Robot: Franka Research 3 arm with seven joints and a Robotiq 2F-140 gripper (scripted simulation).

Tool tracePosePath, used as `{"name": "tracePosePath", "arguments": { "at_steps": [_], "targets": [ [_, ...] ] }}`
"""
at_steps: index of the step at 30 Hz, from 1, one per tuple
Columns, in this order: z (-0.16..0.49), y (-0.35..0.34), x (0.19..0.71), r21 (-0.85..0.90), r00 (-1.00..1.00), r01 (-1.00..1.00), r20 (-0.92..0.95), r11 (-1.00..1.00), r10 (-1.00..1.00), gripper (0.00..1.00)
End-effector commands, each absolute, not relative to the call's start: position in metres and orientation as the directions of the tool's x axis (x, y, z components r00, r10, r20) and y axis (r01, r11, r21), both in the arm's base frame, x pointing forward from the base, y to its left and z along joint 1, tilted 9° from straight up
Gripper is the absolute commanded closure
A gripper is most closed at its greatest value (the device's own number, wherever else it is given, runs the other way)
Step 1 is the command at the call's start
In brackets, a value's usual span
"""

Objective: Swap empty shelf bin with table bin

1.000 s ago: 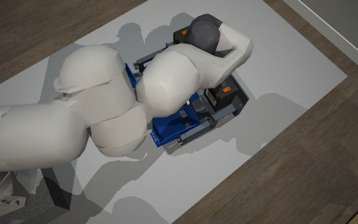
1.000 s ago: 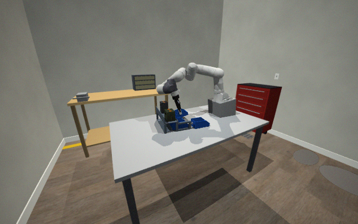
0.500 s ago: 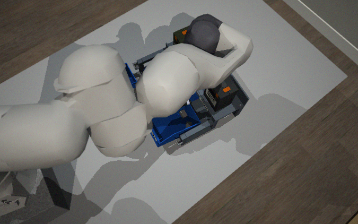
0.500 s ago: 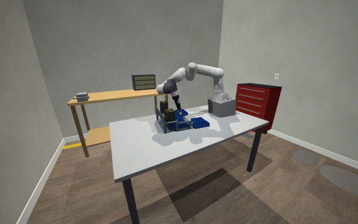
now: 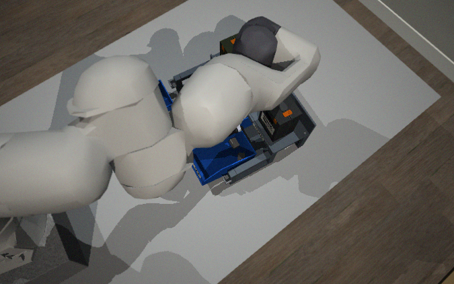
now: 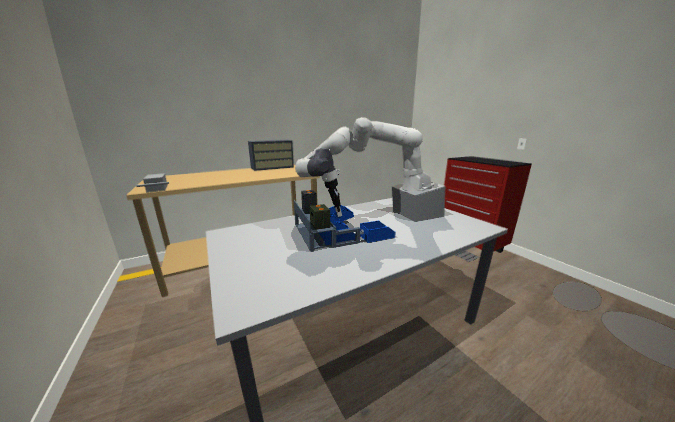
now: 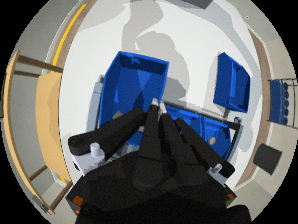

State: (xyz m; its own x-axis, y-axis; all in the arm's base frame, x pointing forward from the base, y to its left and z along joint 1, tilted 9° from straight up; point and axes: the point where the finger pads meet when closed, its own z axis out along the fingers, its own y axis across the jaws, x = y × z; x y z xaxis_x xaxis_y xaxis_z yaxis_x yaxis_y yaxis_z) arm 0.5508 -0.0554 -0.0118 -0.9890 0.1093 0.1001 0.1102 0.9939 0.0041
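Observation:
The open blue bin with parts (image 5: 217, 157) (image 6: 346, 212) (image 7: 134, 82) is over the shelf's end place, its front reaching out past the shelf front. It looks raised and somewhat tilted. A brownish part (image 5: 233, 142) (image 7: 117, 115) and another lie in it. My gripper (image 5: 239, 128) (image 6: 339, 215) (image 7: 156, 105) looks shut on this bin's side wall. The empty blue bin (image 5: 165, 94) (image 6: 376, 231) (image 7: 233, 82) stands on the table in front of the shelf's other end. The shelf (image 5: 249, 168) (image 6: 333, 238) is grey. Contact of the held bin with lip or floor is hidden.
Two other blue bins (image 7: 186, 119) (image 7: 218, 134) stand in the shelf beside the held bin. A dark box (image 5: 278, 122) (image 6: 308, 201) and a green box (image 5: 227, 46) (image 6: 320, 216) stand on the shelf's rear board. The arm hides much of the shelf in the top view.

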Motion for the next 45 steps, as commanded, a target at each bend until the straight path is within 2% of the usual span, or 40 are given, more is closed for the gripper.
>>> {"name": "tracePosePath", "arguments": {
  "at_steps": [1,45],
  "targets": [
    [-0.0111,-0.0581,0.5556,0.001,-0.99,0.115,0.083,0.993,0.115,1.0],
    [-0.0115,-0.0589,0.5623,0.0,-0.992,0.115,0.057,0.993,0.115,1.0]
  ]
}}
